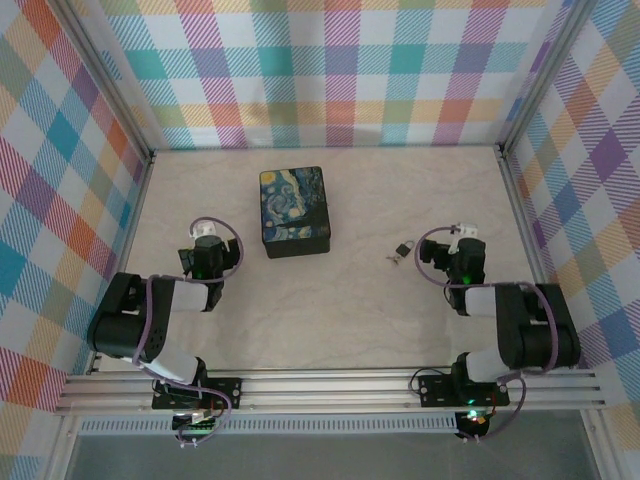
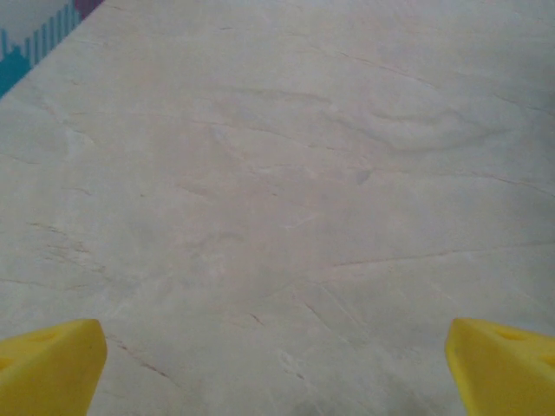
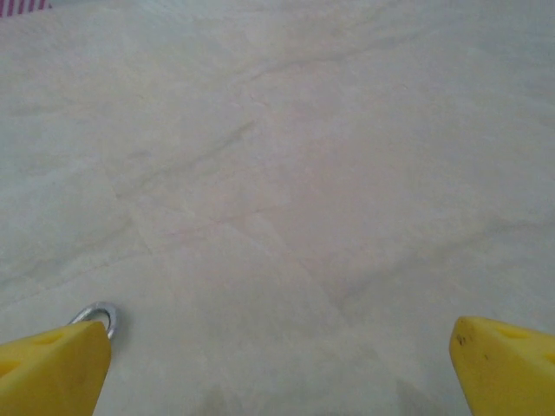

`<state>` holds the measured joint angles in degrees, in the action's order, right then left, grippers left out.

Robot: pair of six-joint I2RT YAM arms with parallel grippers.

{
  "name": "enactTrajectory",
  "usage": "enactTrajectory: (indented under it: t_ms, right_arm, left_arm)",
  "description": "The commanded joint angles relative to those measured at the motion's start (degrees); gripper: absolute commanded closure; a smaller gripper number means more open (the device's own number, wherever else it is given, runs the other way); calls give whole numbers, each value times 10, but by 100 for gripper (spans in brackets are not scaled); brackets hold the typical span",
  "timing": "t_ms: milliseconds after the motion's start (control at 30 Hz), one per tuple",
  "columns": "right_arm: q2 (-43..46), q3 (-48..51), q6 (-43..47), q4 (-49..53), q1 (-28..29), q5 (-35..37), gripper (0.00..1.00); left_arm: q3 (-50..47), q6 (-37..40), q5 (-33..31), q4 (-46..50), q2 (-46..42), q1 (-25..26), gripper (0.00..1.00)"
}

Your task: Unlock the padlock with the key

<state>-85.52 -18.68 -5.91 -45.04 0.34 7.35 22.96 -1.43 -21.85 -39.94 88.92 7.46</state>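
**A:** Start at the left. What's there?

**B:** The left claw (image 2: 277,381) hangs spread wide over bare surface (image 2: 260,173) toward the left edge, pinching nothing. Further right, nearer the far edge, sits the painted box (image 1: 292,211).

**A:** And the key?

**B:** The key (image 1: 392,259) lies flat in the right half, just beside the padlock (image 1: 404,247), roughly midway between the far and near edges. I'd judge both light, hard and slick. The key is thin, so pinch it across its head and leave the blade free. Clamp the padlock across its body, not by the thin shackle.

**A:** And the right claw?

**B:** The right claw (image 3: 277,373) is also spread and empty, just right of the padlock. A small metal ring (image 3: 97,316) shows beside one fingertip; shackle or key ring, I cannot tell.
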Motion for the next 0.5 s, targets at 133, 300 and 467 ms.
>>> enactTrajectory:
  t_ms: [133,300,467]
  right_arm:
    - [-25,-33,28,-60,0,-24,0]
    - [-23,-33,28,-52,0,-24,0]
    - [-21,-34,28,-48,0,-24,0]
  left_arm:
    - [0,14,61,-83,6,-15,0]
    - [1,14,64,-81,5,-14,0]
    - [5,21,86,-75,6,-16,0]
